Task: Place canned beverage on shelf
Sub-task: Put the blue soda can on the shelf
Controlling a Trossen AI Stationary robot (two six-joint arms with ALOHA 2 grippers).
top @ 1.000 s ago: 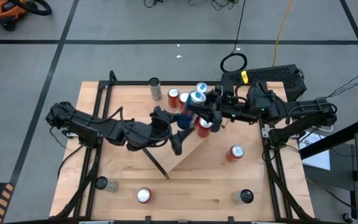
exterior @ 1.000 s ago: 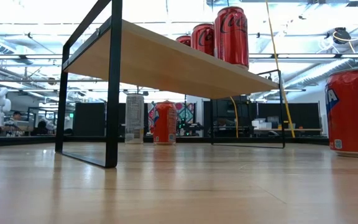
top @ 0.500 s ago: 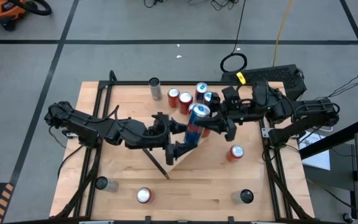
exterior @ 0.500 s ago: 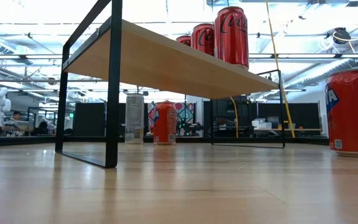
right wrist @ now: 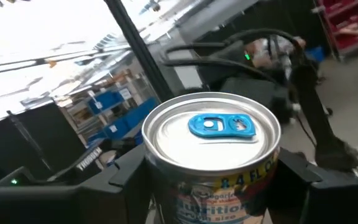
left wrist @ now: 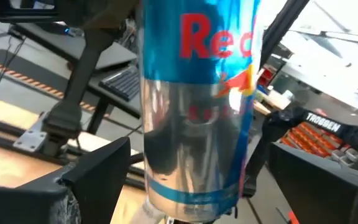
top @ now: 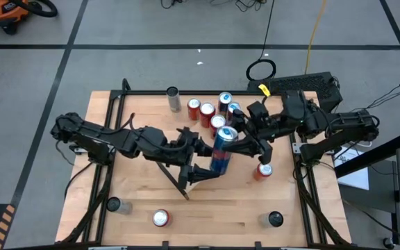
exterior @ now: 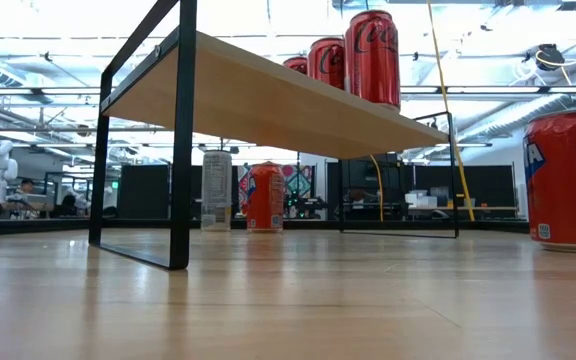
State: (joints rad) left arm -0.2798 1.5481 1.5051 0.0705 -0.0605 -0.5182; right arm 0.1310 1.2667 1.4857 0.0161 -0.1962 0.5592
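Note:
A blue and silver canned beverage hangs in the air over the light-wood shelf, between my two grippers. My right gripper reaches in from the table's right and is shut on the can near its top. My left gripper comes from the table's left and is open. Its fingers stand on either side of the can's lower half, with a gap on each side. Three red cans stand on the shelf's far part. My right gripper pinches the can's upper wall just below the rim between its two fingers, one on each side. The fingers come in about level from the table's right. The can is lifted clear of the shelf, top up and slightly tilted.
Several more cans stand around the table: a red one near the right arm, a red one and two dark ones near the front edge, and a silver one at the back. Black frame rails run along both sides.
The can has moved toward the table's near edge and turned from lying slanted to nearly upright. Both wrists have turned with it. My left gripper has opened off the can's lower part, and the right gripper has kept its hold near the top.

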